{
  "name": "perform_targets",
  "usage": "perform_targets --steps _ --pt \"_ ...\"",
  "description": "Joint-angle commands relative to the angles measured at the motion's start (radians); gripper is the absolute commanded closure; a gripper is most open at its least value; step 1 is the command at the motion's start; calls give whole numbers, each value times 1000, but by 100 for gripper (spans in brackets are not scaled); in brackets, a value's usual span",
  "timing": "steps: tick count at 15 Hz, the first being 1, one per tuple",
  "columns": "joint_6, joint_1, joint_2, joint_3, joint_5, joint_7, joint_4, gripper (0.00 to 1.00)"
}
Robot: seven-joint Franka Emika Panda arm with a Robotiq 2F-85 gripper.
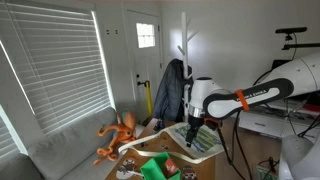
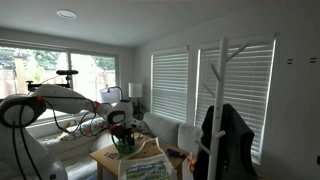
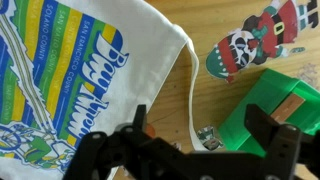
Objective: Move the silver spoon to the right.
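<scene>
In the wrist view my gripper [image 3: 203, 130] is open, its two black fingers hanging above the wooden table [image 3: 170, 90]. A small printed piece [image 3: 207, 137] lies on the wood between the fingers, beside the bag's white strap. I cannot clearly make out the silver spoon in any view. In both exterior views the gripper [image 1: 193, 135] [image 2: 122, 132] hovers low over the table, holding nothing.
A white tote bag [image 3: 80, 70] with coloured print covers the table's left part and also shows in an exterior view [image 1: 200, 146]. A green box [image 3: 275, 105] and a panda figure [image 3: 255, 45] lie to the right. An orange plush octopus [image 1: 120, 135], a coat rack [image 2: 222, 90] and a sofa [image 1: 60, 150] stand nearby.
</scene>
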Motion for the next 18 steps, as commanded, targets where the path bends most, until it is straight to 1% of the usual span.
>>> perform_targets --steps 1,7,8,9,10,12,14,15,17,18 --pt "-3 0 0 -1 -1 0 2 0" --pt "-3 0 0 -1 -1 0 2 0" --pt "32 -1 5 10 13 42 4 0" --pt "126 3 13 28 33 89 4 0" --pt "184 13 27 38 47 111 19 0" --pt "321 22 79 91 30 174 78 0" --pt "453 33 156 148 -5 211 147 0" --pt "492 28 201 181 -36 234 186 0" --pt "544 22 284 230 -112 247 268 0" --pt "547 9 321 250 -166 264 310 0"
